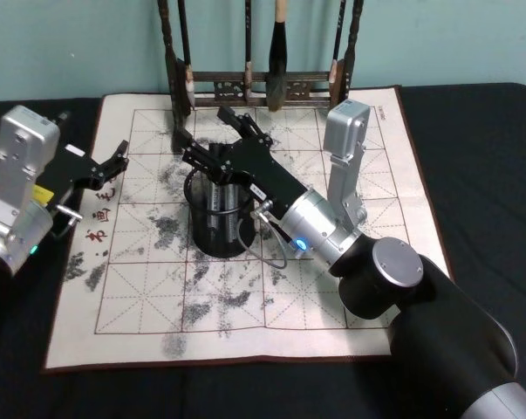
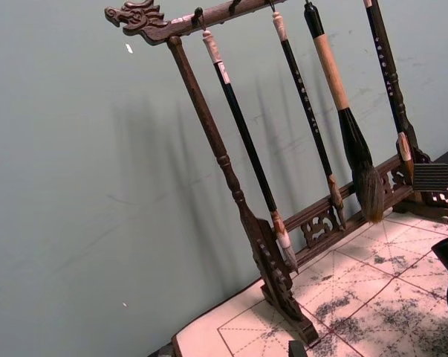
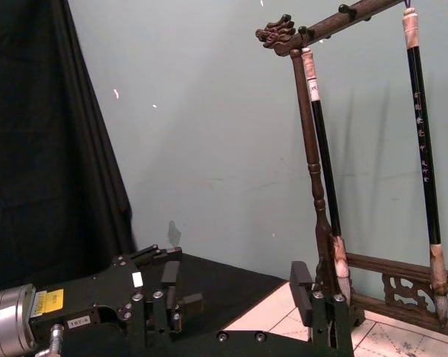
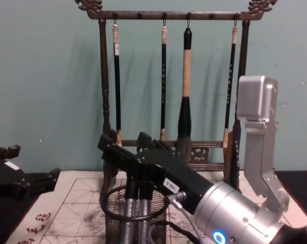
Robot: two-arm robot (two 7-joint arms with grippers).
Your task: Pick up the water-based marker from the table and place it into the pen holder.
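The right gripper (image 1: pixel 212 138) hovers over the round black wire-mesh pen holder (image 1: pixel 212 234), fingers apart, holding nothing. Silver-barrelled markers (image 4: pixel 134 219) stand inside the cup. Risk: withdrawing low could catch the rim and tip it. The left gripper (image 1: pixel 114 157) rests parked at the mat's left edge, fingers apart.
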